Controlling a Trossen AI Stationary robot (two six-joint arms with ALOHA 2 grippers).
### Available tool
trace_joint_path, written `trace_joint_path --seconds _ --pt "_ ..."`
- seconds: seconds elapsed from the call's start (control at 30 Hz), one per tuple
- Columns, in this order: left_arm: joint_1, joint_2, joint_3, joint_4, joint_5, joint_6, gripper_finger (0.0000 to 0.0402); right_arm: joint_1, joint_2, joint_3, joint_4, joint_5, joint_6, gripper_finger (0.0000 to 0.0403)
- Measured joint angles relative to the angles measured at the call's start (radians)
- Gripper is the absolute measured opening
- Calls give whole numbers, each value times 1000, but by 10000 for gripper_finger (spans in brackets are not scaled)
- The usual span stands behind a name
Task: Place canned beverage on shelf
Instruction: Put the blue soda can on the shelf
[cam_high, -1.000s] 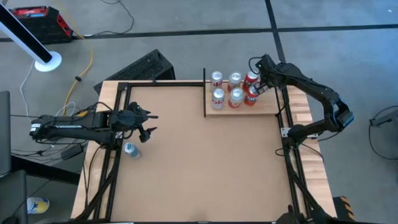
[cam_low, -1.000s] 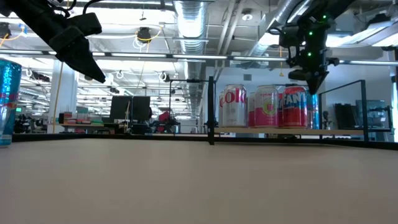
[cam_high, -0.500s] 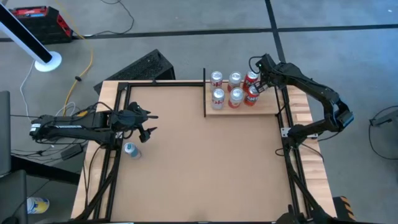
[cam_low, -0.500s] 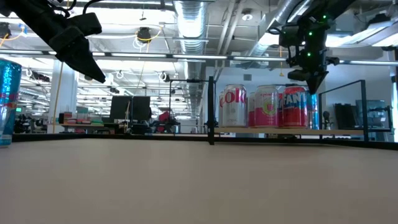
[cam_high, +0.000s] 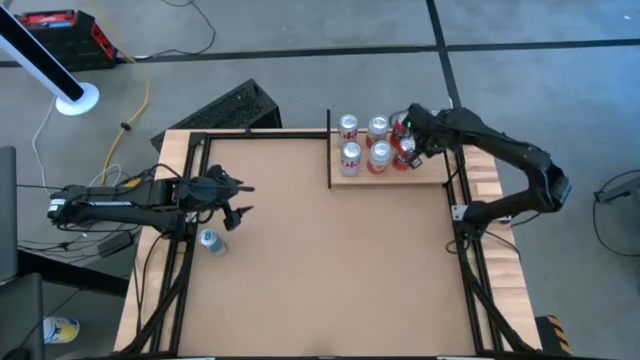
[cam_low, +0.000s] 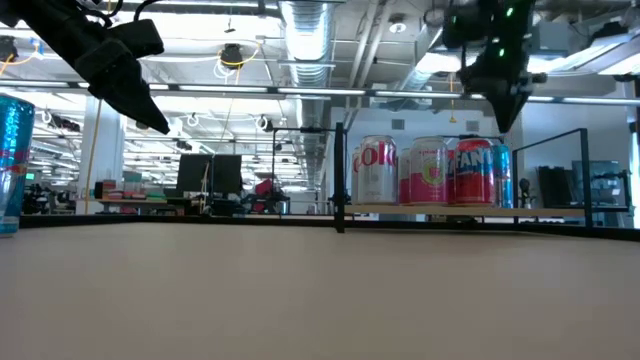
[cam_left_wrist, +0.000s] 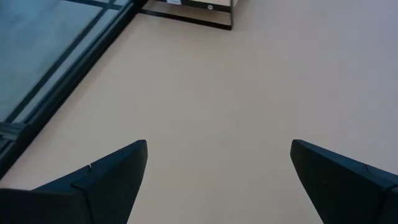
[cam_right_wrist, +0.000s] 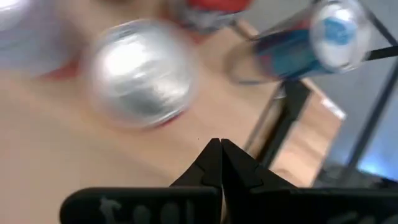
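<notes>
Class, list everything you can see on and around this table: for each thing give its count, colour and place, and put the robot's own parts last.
table: one, brown top, under both arms
shelf: one, pale wood with black posts, at the table's far right
cans on the shelf: at least six, red, white and pink, upright in two rows
slim can: one, blue, at the shelf's right end beside a red can
loose can: one, teal-blue, upright near the table's left edge
wedge-shaped box: one, black, on the floor behind the table
left gripper: one, dark, open, above the table's left side
right gripper: one, dark, shut and empty, above the shelf's cans
</notes>
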Motion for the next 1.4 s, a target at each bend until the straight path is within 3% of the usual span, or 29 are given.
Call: trace_joint_path --seconds 0.23,0.4,0.57,0.77,0.93,1.03,1.13,1.4 --pt "0 0 0 21 114 19 382 476 -146 -62 44 -16 258 24" --pt "0 0 36 16 243 -16 382 876 -228 -217 375 132 348 24" --pt "-26 10 198 -149 307 -121 382 1129 -223 -379 703 316 315 24" --pt "-133 118 505 -462 315 -350 382 1242 -161 -463 914 490 203 24" --pt "-237 264 703 -748 286 -621 382 1261 -97 -485 928 556 184 24" --pt "-293 331 724 -845 236 -786 382 1259 -79 -482 931 555 131 24" --pt "-320 400 724 -915 254 -922 382 1259 -81 -482 931 555 127 24" --pt "-343 573 724 -964 299 -1011 382 1244 -82 -482 933 553 112 24"
